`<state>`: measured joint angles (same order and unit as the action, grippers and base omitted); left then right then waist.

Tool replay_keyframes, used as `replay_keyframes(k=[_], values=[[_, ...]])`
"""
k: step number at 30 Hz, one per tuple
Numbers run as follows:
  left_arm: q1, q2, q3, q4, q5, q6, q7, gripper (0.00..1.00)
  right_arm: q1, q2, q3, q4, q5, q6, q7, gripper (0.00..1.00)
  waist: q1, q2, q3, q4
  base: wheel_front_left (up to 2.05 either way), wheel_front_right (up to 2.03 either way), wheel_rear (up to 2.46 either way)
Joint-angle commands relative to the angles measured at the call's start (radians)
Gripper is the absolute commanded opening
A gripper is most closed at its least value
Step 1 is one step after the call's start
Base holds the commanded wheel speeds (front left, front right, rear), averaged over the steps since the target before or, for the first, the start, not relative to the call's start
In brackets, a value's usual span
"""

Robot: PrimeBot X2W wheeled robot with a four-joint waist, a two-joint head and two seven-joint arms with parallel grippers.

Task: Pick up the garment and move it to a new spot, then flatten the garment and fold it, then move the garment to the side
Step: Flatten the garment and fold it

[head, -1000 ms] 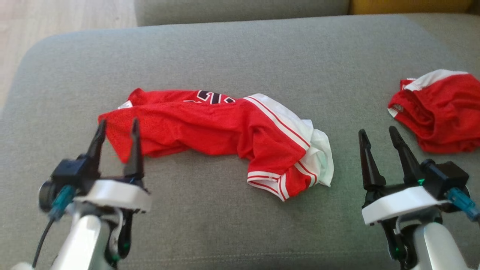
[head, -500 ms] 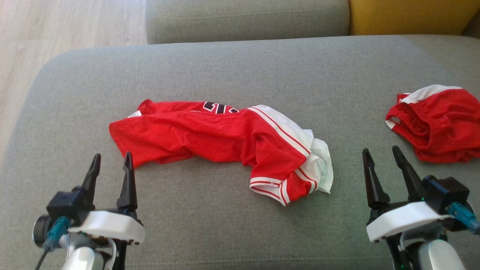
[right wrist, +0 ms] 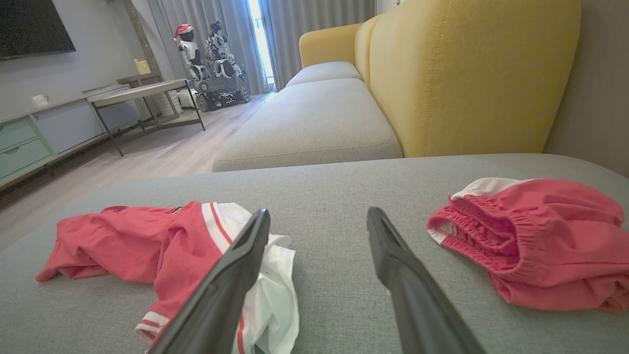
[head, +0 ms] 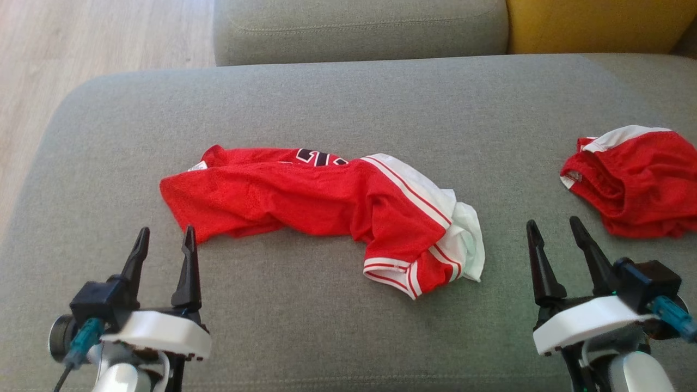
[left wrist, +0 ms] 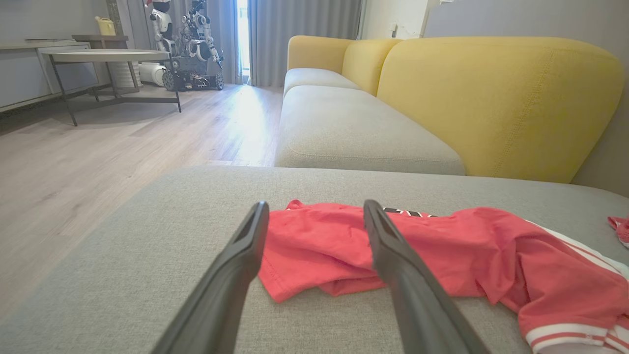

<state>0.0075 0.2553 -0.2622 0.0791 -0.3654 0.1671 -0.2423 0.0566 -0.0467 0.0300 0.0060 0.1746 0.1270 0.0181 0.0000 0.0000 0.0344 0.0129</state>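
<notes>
The garment (head: 305, 201) is a red mesh jersey with white striped trim, lying crumpled in a long heap across the middle of the grey cushion (head: 348, 109). My left gripper (head: 166, 231) stands open just short of the garment's left corner, not touching it. In the left wrist view the garment (left wrist: 442, 250) lies right beyond the open left gripper (left wrist: 314, 204). My right gripper (head: 552, 222) stands open to the right of the garment's white end, with nothing between its fingers. The right wrist view has the garment (right wrist: 128, 241) left of the right gripper (right wrist: 318, 210).
A second red garment with a white band (head: 637, 185) lies bunched at the cushion's right edge, also seen from the right wrist (right wrist: 540, 236). A yellow backrest (head: 593, 24) and another grey seat (head: 359, 30) lie beyond. Wooden floor (head: 81, 49) is to the left.
The head camera has tilted, shifting the whole picture down. The left gripper has drawn back from the garment's left corner toward me; the right gripper has drawn back slightly. The garment lies as before.
</notes>
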Motion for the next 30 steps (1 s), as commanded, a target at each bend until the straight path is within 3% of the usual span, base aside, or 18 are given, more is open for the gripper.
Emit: replay_keyframes(k=[1, 17, 30], values=[[-0.037, 0.030, 0.031, -0.037, -0.007, 0.002, -0.003, 1.00, -0.023, -0.004, 0.023, -0.042, -0.002, 0.004, 0.001, 1.00, 0.0000, 0.0000, 0.001, 0.000, 0.00, 0.00, 0.00], [-0.060, 0.044, 0.012, -0.045, 0.007, 0.008, 0.005, 1.00, -0.032, -0.004, 0.024, -0.037, 0.002, 0.004, 0.002, 1.00, 0.0000, 0.0000, 0.019, 0.008, 0.00, 0.00, 0.00], [-0.136, 0.021, -0.022, -0.029, 0.009, -0.020, -0.003, 1.00, -0.116, -0.004, 0.157, 0.047, 0.074, 0.004, 0.149, 1.00, 0.0000, 0.0000, 0.108, 0.102, 0.00, 0.00, 0.00]])
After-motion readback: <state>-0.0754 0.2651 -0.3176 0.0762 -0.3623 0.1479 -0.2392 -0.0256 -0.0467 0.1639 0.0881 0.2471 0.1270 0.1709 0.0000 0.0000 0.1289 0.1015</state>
